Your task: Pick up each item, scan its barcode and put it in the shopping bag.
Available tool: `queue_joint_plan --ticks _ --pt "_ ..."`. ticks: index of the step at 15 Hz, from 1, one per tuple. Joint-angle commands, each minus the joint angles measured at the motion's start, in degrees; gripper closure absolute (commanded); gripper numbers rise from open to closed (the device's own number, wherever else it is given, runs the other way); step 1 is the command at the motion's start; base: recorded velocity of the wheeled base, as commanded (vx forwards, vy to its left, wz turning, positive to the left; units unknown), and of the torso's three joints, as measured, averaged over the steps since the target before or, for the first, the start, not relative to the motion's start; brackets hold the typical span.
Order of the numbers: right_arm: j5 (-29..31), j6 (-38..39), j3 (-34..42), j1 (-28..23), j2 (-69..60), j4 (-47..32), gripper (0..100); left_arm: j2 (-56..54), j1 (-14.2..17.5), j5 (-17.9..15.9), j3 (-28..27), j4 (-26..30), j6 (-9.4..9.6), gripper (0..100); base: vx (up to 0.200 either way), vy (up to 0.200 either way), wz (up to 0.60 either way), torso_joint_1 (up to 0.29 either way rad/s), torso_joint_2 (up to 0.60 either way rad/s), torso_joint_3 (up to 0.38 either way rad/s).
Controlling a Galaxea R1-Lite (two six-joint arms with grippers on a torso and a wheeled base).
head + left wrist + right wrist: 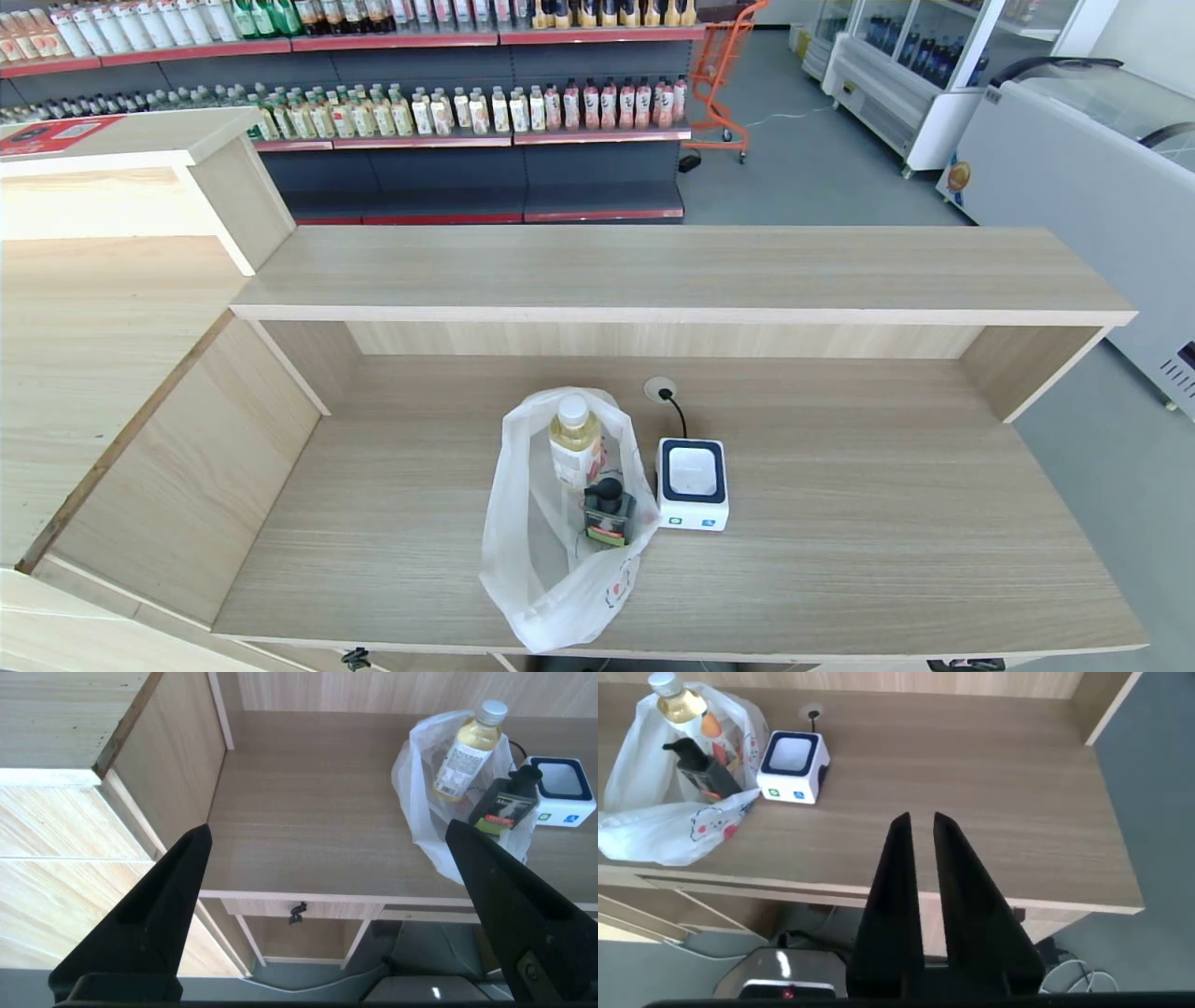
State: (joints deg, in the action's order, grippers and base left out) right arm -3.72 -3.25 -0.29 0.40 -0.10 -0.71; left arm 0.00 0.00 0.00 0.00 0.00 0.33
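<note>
Left pincer (341, 919) stood apart, right pincer (924, 896) together. Yellow bottle (573, 439) and dark bottle (609, 513) stood inside the shopping bag (518, 569), presumably scanned.

Bright, even light, soft faint shadows on worktop (840, 523). Side counter (93, 201) far left blown out. Glare on freezer lid (1102, 103) far right. Head view bows straight edges near frame borders.

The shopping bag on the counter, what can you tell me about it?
The shopping bag is thin, translucent white plastic with a small red print, lying crumpled and open-mouthed on the wooden counter, close beside the scanner. Inside stand a pale yellow bottle with a white cap and a dark pump bottle.
</note>
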Motion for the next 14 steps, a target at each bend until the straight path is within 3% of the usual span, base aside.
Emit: queue_joint_plan --ticks 1,6,12,14 --pt "0.03 0.27 0.03 0.04 0.10 -0.17 100 0.09 0.00 0.00 0.00 0.00 0.02 0 0.000 0.000 0.00 0.000 0.00 0.000" --pt "-0.06 0.35 0.03 0.04 0.10 -0.17 100 0.09 0.00 0.00 0.00 0.00 0.11 0 0.000 0.000 0.00 0.000 0.00 0.000" --pt "0.03 0.27 0.03 0.04 0.10 -0.17 100 0.09 0.00 -0.09 0.00 0.00 0.20 0 0.000 -0.200 0.00 0.009 0.00 0.000" --pt "0.03 0.35 -0.06 0.04 0.10 -0.17 100 0.09 0.00 0.00 0.00 0.00 0.02 0 0.000 0.000 0.00 0.000 0.00 0.000"
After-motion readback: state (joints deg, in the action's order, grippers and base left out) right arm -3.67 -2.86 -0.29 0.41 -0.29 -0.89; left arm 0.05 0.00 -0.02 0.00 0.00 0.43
